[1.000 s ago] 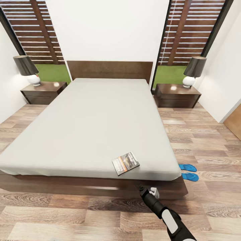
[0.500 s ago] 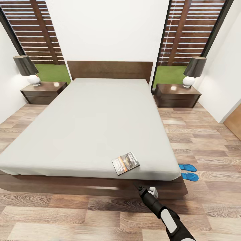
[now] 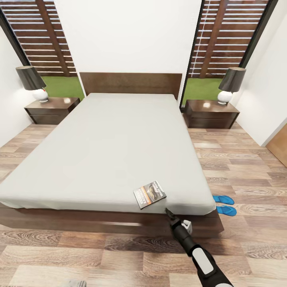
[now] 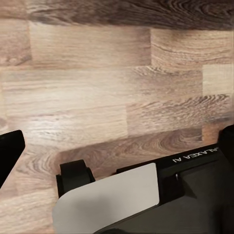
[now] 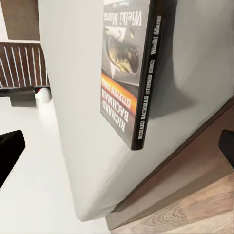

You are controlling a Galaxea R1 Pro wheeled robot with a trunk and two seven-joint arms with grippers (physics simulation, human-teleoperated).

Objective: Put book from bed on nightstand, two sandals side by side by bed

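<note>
paperback, thin and light: the book [image 3: 150,194] lay flat near the foot edge of the bed [image 3: 111,151]. my right gripper [image 3: 168,210] hovered just beside it, fingers spread. i judged it stiff enough to pinch by the spine edge.

Bed [image 3: 111,147]: a paperback book [image 3: 150,194] is lying flat near the foot-end corner of the grey mattress | Wood floor [image 3: 247,167]: two blue sandals [image 3: 224,204] are sitting side by side just beside the bed frame.
</note>
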